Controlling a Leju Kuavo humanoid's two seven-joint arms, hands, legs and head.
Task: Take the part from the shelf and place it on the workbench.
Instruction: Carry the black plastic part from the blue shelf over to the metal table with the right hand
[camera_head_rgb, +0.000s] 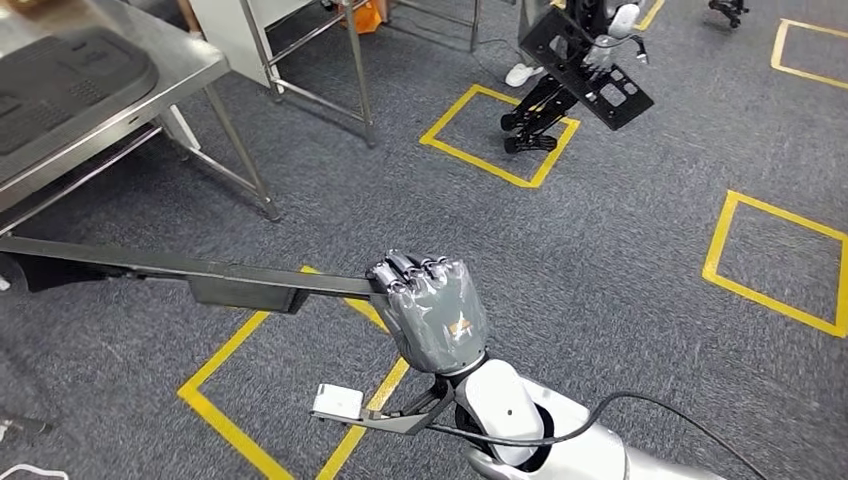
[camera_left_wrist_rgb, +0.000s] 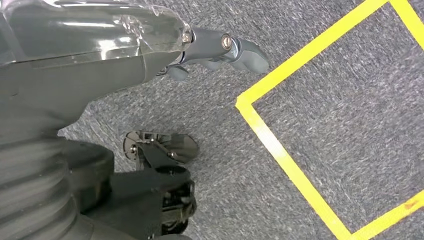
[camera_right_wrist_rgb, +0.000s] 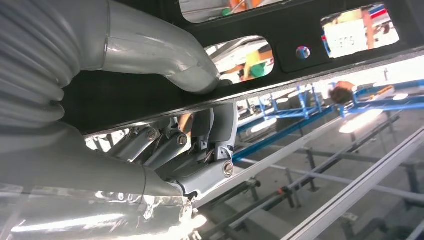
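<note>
My right hand grips one end of a long flat black part, which reaches out to the left, level above the carpet. Seen from the right wrist, the thumb presses on one face of the black part, which has cut-out windows, and the fingers curl under its edge. The steel workbench stands at the upper left with a dark moulded mat on it. My left hand hangs over the carpet and holds nothing.
Grey carpet is marked with yellow tape squares. A metal frame rack stands behind the workbench. Another robot carries a black panel at the far top, with a person's white shoe beside it.
</note>
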